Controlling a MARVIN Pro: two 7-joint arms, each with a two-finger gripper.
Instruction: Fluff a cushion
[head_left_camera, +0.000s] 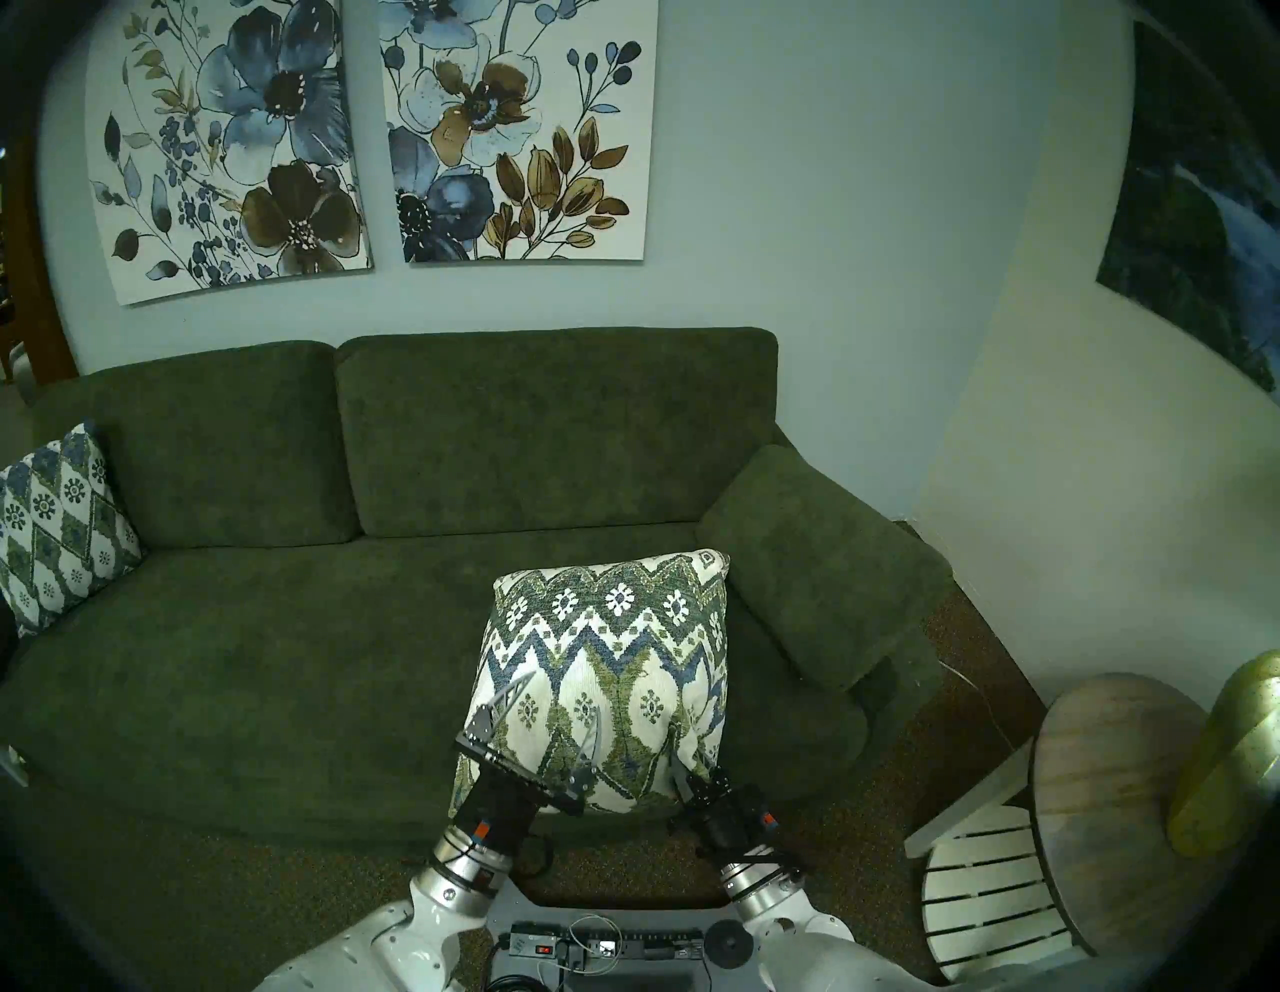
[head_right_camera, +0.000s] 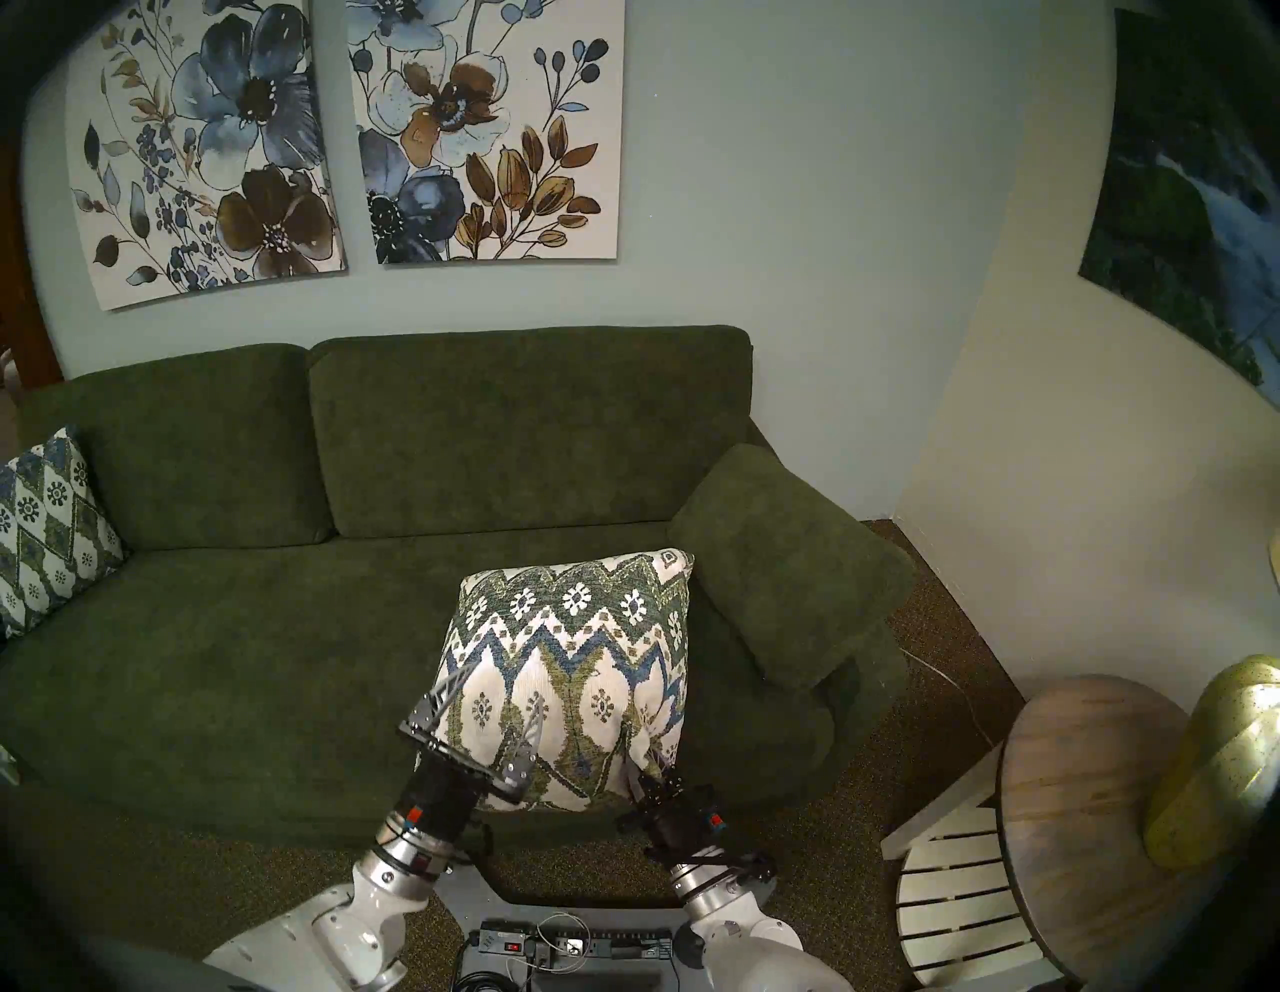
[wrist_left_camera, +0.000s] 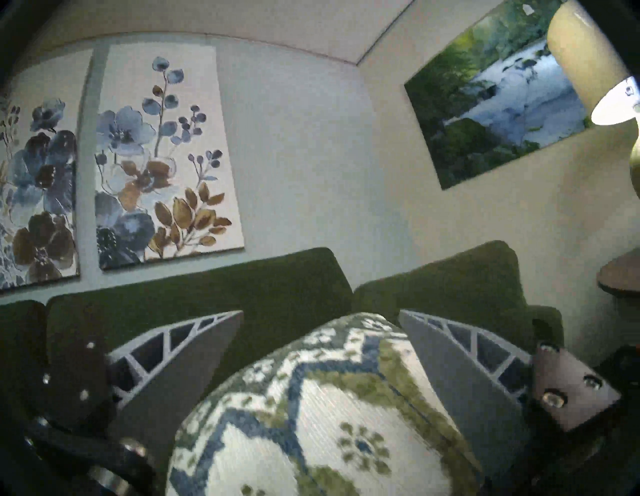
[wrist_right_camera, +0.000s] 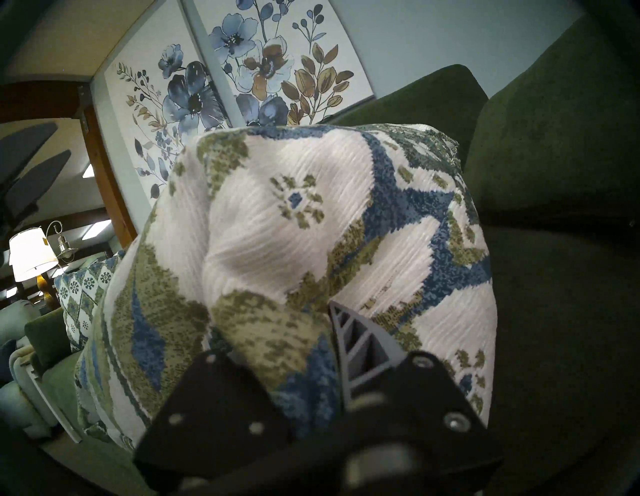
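My right gripper (head_left_camera: 682, 762) pinched shut on a fold at the cushion's (head_left_camera: 609, 665) lower right corner, my left gripper (head_left_camera: 554, 717) spread wide against its lower left face, cushion tilted on the green sofa's (head_left_camera: 242, 658) seat, just beside the right armrest (head_left_camera: 817, 561).

Left gripper (head_left_camera: 561, 700) spread wide, fingers angled up; right gripper (head_left_camera: 675, 751) pinched tight, both arms reaching forward.
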